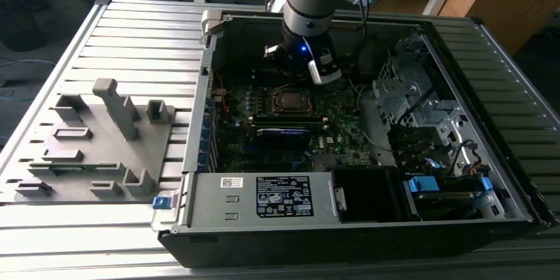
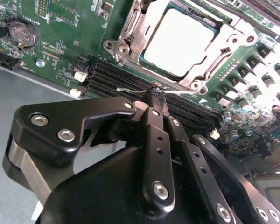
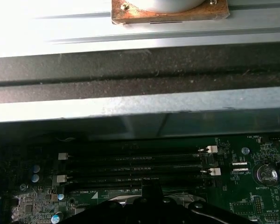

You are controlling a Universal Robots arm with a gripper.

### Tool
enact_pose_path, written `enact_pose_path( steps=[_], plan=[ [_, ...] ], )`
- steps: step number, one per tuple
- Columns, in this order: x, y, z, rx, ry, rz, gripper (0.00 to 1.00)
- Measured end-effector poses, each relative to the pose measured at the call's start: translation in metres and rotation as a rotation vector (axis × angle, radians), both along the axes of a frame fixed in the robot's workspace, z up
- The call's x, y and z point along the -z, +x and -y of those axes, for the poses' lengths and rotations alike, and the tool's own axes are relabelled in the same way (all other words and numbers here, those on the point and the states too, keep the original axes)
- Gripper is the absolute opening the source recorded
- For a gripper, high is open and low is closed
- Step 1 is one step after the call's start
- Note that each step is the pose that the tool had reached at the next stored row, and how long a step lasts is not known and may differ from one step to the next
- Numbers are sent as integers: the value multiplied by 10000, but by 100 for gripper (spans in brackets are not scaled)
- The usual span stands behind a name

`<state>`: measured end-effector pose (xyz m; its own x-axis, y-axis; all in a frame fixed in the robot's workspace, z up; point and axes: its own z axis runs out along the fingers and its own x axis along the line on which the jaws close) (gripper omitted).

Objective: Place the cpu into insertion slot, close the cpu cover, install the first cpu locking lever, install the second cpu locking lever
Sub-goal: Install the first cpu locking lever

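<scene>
The cpu (image 2: 182, 42) lies flat in the insertion slot (image 1: 289, 100) on the green motherboard, its pale metal top showing through the window of the cpu cover (image 2: 130, 37), which is down over it. My gripper (image 2: 157, 92) hangs just beside the socket, over the black memory slots (image 2: 116, 79), with its two black fingers (image 2: 154, 130) pressed together. A thin wire locking lever (image 2: 130, 89) runs across right at the fingertips and seems to touch them. In the exterior view the gripper (image 1: 298, 73) is at the socket's far edge.
The open computer case (image 1: 201, 27) lies on a slatted metal table. A drive cage (image 1: 411, 90) and cables fill the exterior view's right, the power supply (image 1: 280, 195) sits at the front. A grey fixture plate (image 1: 96, 142) rests left of the case. A coin battery (image 2: 23, 32) sits nearby.
</scene>
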<state>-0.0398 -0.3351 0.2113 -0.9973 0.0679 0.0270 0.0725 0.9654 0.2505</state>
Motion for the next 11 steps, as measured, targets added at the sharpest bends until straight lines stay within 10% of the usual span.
enact_pose_path(
  steps=[11],
  plan=[
    [16, 0, 0, 0, 0, 0, 11]
  ],
)
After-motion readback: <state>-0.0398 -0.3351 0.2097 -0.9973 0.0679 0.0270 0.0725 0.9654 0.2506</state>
